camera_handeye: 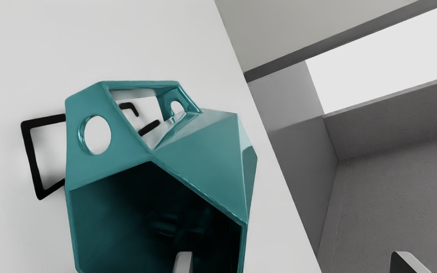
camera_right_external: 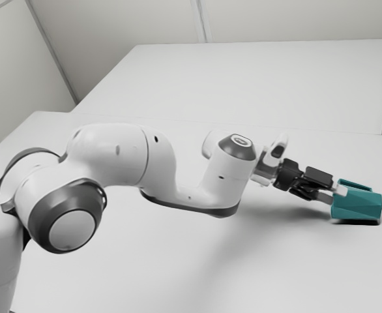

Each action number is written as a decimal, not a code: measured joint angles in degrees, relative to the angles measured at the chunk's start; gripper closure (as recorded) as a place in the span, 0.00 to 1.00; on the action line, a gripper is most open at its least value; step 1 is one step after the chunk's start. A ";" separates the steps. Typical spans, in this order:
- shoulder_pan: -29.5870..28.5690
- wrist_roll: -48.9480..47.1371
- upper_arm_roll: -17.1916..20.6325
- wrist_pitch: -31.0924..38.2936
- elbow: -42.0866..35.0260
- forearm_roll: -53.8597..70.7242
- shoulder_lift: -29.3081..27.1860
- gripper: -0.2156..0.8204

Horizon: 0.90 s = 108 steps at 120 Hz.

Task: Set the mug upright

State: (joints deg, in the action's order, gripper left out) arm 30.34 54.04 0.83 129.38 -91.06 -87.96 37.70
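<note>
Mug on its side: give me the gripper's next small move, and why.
Likely best: close the open gripper gently toward the teal faceted mug's wall. The mug lies with its mouth toward the gripper; one fingertip overlaps that mouth and the other stands outside, with the wall's rim between them.

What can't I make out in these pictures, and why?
Deep inside the mug: wrist view, lost in dark shadow.
The mug's wall nearest the camera: wrist view, cut off by the bottom edge.
Most of the gripper: wrist view, same edge.
The arm's foot: exterior view, cut off by the edges.
</note>
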 joint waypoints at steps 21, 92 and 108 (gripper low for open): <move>0.29 1.90 -0.04 0.18 1.78 -0.34 1.40 0.25; 1.60 5.18 -0.22 0.42 6.84 -0.46 5.73 0.24; 1.88 5.50 -0.22 0.43 7.39 -0.46 6.19 0.25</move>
State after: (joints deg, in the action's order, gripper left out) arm 32.22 59.54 0.62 129.80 -83.68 -88.42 43.90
